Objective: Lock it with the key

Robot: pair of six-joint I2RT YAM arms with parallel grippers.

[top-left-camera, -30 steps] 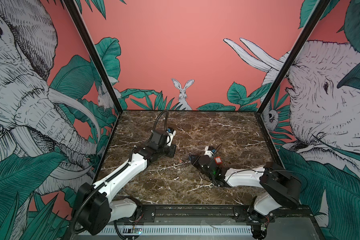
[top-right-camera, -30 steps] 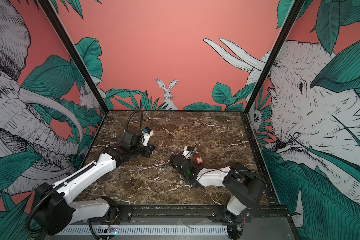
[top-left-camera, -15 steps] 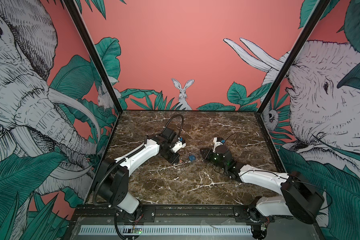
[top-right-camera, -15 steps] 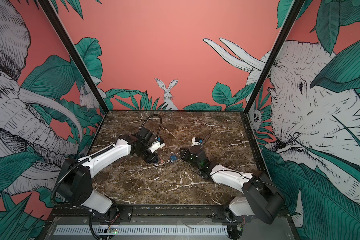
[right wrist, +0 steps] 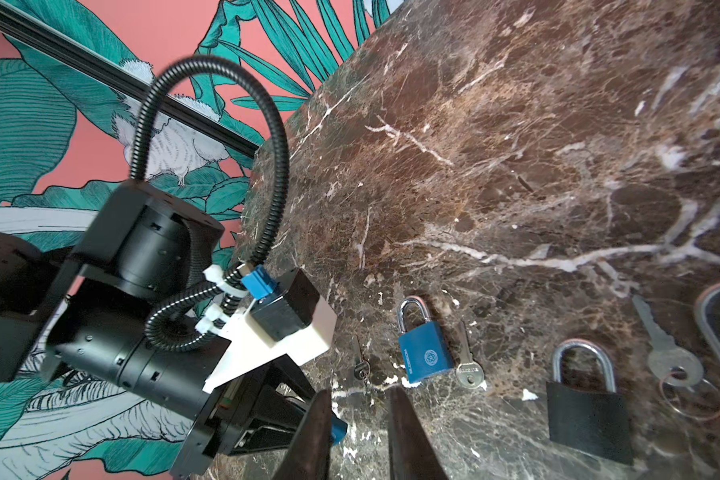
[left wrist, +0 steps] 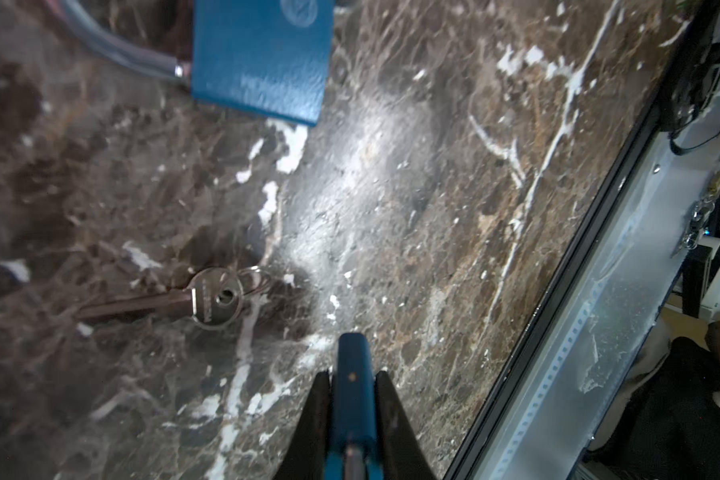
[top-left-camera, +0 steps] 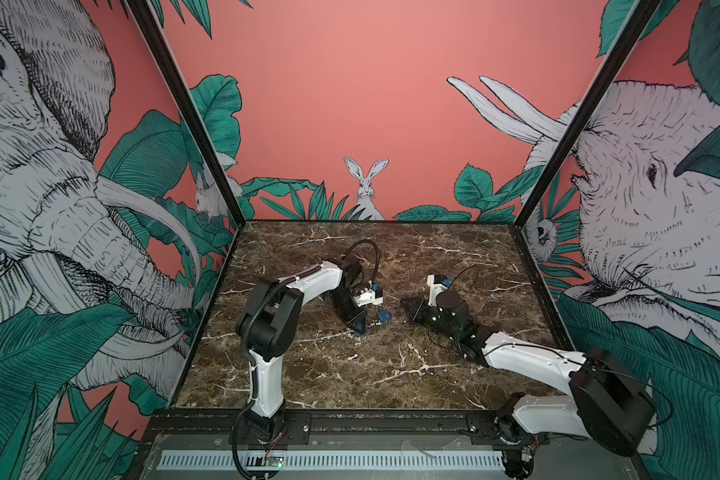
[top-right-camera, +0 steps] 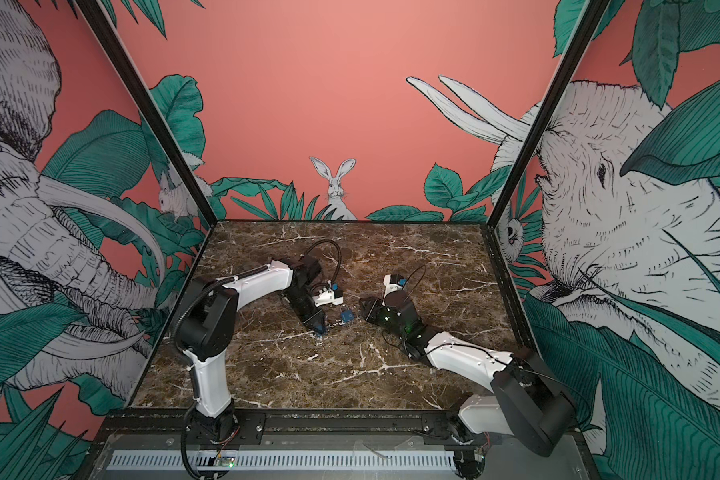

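Left elbow (top-left-camera: 267, 320) lifted | left gripper (top-left-camera: 360, 329) clamps blue item (left wrist: 352, 374) beside padlock (top-left-camera: 384, 316)

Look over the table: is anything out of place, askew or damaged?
Nothing stands out: the blue padlock, the black padlock and the keys beside them lie flat on the marble table, no damage visible.

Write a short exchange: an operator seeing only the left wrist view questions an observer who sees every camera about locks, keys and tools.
Operator: My left tool grips a blue object; I see a blue padlock and one key. More keys?
Observer: Yes, a second key lies beside that padlock.
Operator: Is the right tool free?
Observer: Yes, it is open, holding nothing.
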